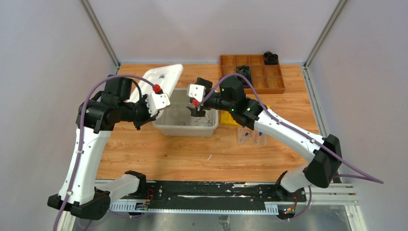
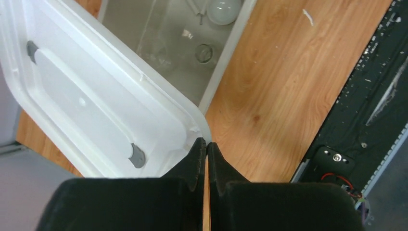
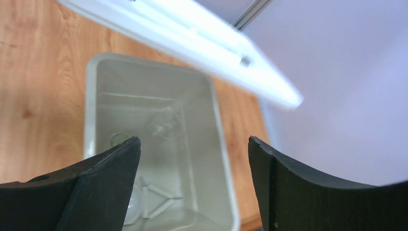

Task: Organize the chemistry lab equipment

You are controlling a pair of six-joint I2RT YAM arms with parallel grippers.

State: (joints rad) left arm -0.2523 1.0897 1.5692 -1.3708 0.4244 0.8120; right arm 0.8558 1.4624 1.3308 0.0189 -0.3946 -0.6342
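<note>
My left claw pinches the lid corner, tilting it off the bin; my right claw hangs spread above the bin, the blue-capped tubes on the tabletop just right of the bin, nearer that arm.

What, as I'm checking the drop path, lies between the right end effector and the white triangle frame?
Nothing: the right wrist view shows bare air between right end effector and white triangle frame.

Bin 1; lid 1; wooden tray 1; white dish 1; triangle frame 1; beakers 2.
</note>
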